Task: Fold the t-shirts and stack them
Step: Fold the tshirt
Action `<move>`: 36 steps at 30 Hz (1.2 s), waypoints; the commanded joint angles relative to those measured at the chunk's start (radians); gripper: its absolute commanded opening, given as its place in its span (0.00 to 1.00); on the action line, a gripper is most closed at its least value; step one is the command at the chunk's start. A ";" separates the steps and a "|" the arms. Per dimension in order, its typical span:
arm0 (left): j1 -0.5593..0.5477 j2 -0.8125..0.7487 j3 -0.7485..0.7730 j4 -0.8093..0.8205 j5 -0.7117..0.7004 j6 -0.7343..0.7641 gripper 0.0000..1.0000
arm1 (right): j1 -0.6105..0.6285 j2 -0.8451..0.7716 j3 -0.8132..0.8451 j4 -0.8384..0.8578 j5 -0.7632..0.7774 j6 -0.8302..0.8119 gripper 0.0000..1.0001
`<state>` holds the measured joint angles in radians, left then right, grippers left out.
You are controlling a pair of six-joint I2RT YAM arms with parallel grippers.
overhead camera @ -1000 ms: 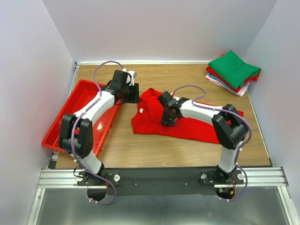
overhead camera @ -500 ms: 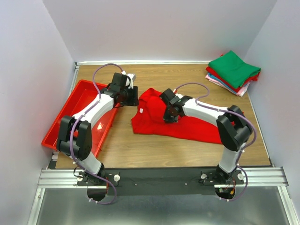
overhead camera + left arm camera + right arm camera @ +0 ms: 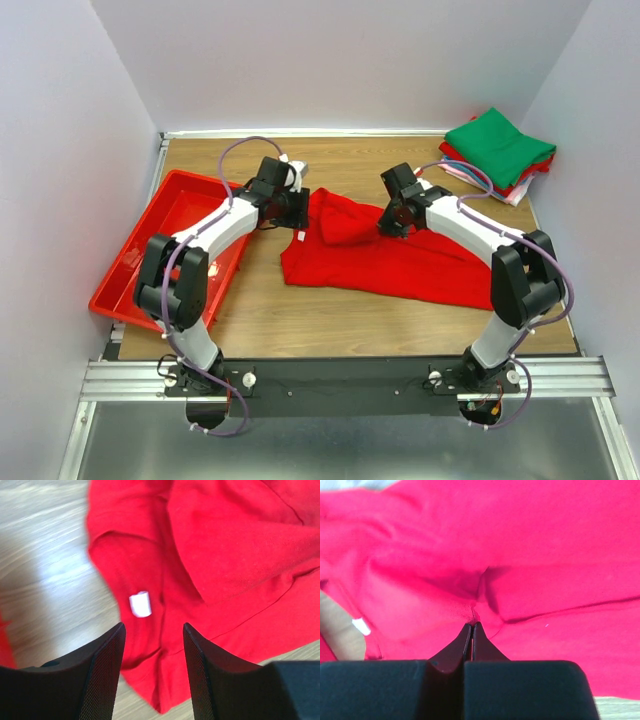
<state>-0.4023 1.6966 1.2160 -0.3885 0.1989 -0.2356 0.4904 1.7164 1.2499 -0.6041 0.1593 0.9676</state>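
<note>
Right gripper (image 3: 471,625) is pinched tight on a raised fold of the red t-shirt (image 3: 400,265). Left gripper (image 3: 152,630) hangs with its jaws apart above the neck tag (image 3: 140,604). The shirt runs left to right, and the folded stack (image 3: 497,150) sits far right, nearer the right arm.

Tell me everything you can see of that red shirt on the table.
The red shirt is soft plain cloth with a small white tag, lying rumpled and partly folded on the wooden table. The right claw is shut, pinching a bunched fold of it; the left claw hangs open above its tagged end.
</note>
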 commanded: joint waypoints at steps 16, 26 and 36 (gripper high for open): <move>-0.127 0.169 0.007 0.100 0.217 -0.007 0.56 | -0.078 0.084 0.082 -0.022 0.022 -0.017 0.02; -0.133 0.241 0.034 0.114 0.249 -0.034 0.57 | -0.076 0.078 0.086 -0.022 0.008 -0.013 0.01; -0.133 0.258 0.042 0.134 0.295 -0.047 0.56 | -0.076 0.084 0.088 -0.022 0.006 -0.020 0.02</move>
<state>-0.5301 1.9362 1.2415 -0.2729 0.4442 -0.2726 0.4156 1.7931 1.3083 -0.6079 0.1623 0.9558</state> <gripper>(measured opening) 0.566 0.021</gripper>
